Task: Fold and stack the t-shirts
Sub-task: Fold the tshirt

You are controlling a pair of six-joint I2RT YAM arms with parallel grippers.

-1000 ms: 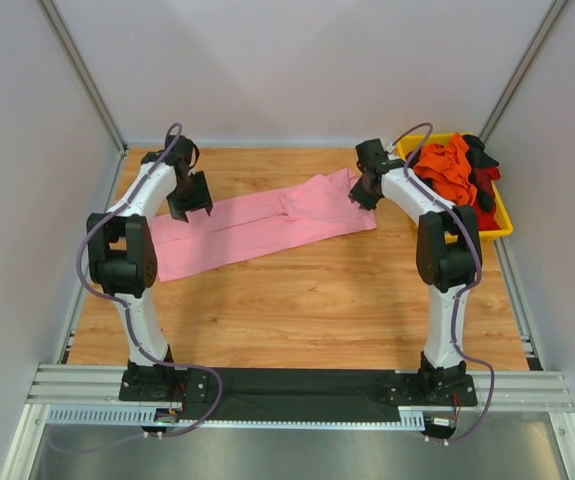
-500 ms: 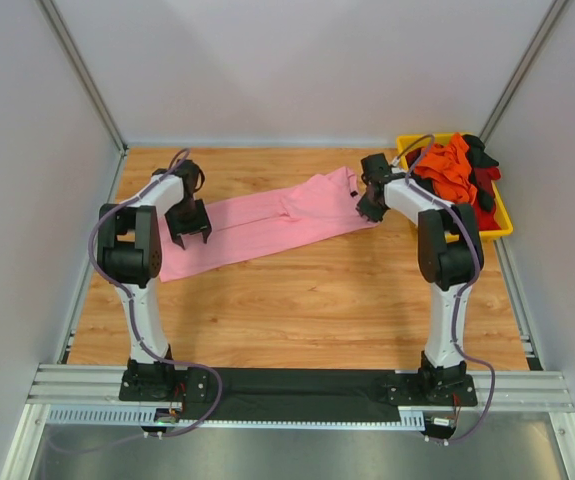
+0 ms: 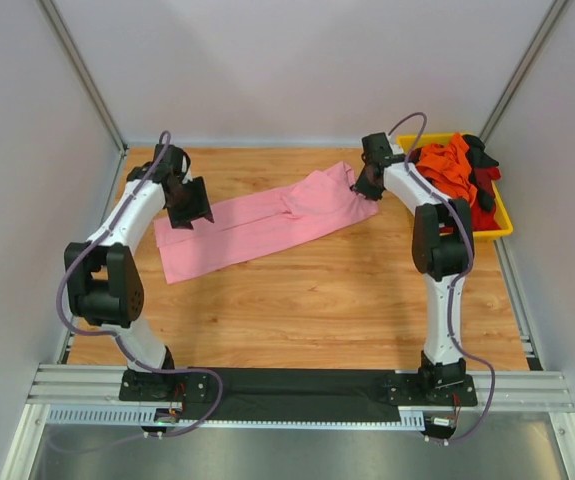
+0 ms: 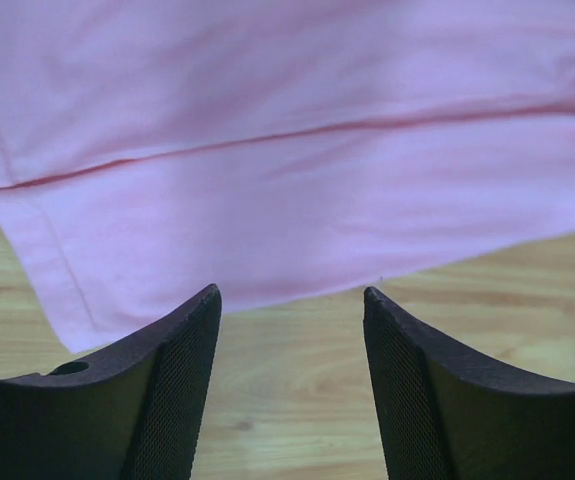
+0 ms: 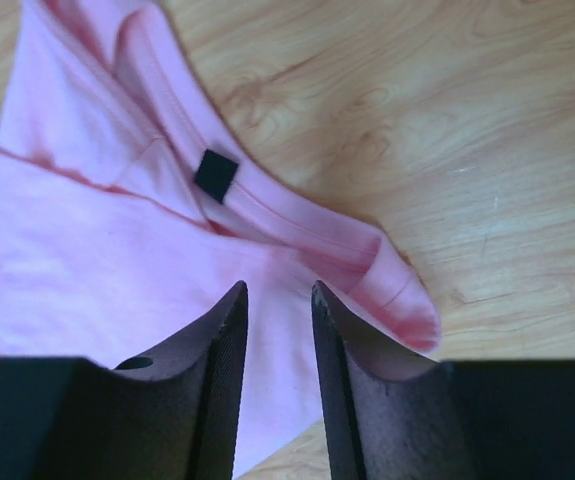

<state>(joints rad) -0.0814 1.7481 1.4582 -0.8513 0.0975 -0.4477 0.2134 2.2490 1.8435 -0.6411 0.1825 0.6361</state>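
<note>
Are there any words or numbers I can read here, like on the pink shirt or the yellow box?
There is no text to read in any view.
The small black tag inside the collar of the pink t-shirt: plain black, no writing shows on it.
The yellow bin: no label or sign in view.

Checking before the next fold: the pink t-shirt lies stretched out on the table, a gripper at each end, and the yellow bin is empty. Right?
Not empty: the top view shows the yellow bin holding orange, red and black t-shirts. The pink t-shirt, left gripper and right gripper are as you say.
</note>
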